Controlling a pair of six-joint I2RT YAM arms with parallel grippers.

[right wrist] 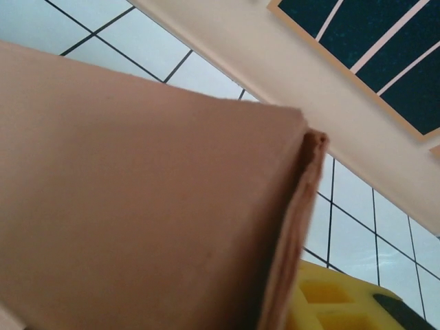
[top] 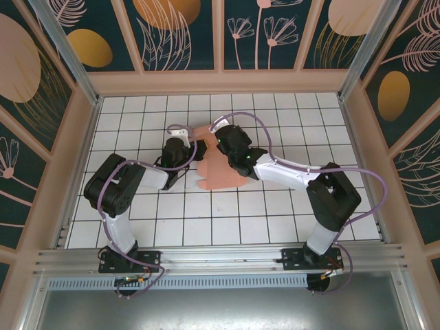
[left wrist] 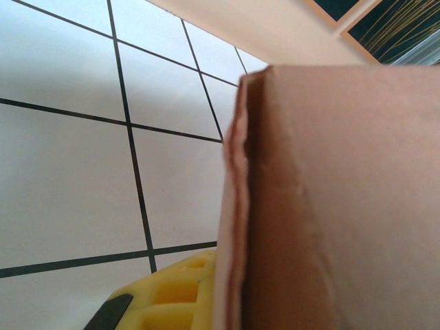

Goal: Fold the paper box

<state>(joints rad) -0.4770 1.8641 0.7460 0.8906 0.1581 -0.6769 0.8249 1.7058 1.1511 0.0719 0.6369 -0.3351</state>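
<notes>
Salmon-pink paper box [top: 218,175], partly folded, at centre of table [top: 275,220]

Overhead; wrist cams at paper box [left wrist: 330,206]

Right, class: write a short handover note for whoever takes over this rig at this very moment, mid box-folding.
Left claw: shut, pinching the paper box at its left edge.
Right claw: at the box's far edge; open or shut cannot be told.
Box: on the table, between both claws.
Done: at least one panel folded over, layers doubled at an edge.
To do: remaining folds; not yet a closed box.
</notes>
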